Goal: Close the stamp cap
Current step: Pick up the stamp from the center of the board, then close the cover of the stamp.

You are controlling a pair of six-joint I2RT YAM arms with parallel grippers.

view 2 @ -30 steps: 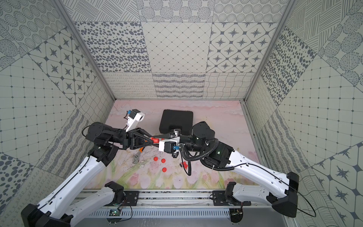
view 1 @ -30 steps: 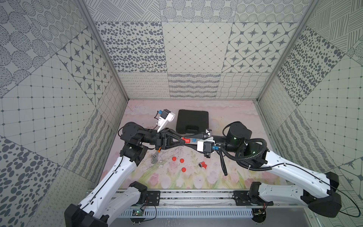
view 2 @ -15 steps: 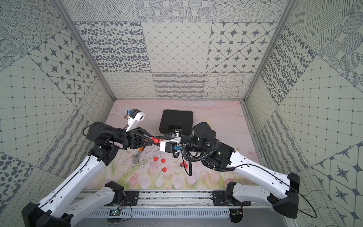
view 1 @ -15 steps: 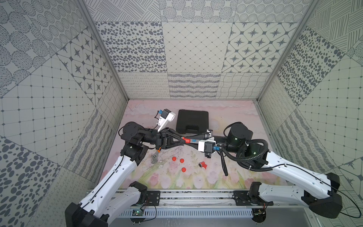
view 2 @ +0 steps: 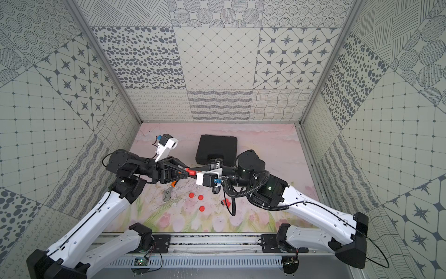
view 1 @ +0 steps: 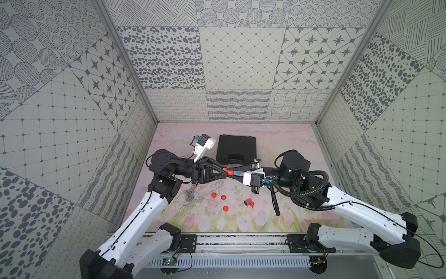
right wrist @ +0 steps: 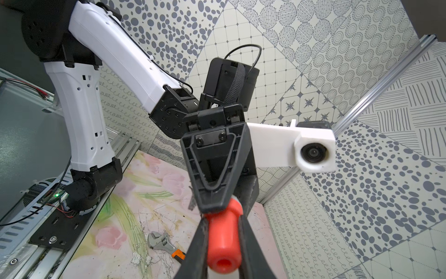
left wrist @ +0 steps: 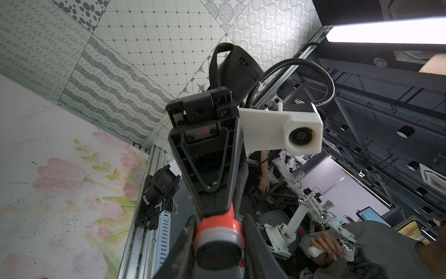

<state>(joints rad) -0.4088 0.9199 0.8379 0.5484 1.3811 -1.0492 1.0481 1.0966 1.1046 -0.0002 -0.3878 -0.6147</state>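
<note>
The left hand [left wrist: 218,218] and right hand [right wrist: 223,217] meet in mid-air over the tabletop [view 1: 277,145], just in front of the case [view 1: 236,149], and have barely shifted in the last second. What has changed is the grip: the right one has drawn its fingers together and now pinches the stamp [view 1: 228,172] by its red handle. The left flanks the stamp's other end, a dark face under red and grey bands, which I take for the cap [left wrist: 218,253]. Its fingers look to be easing off, though I cannot tell whether they grip it or have let go. To me that reads as the cap pressed home and the stamp passing to the right hand, with only the release left
</note>
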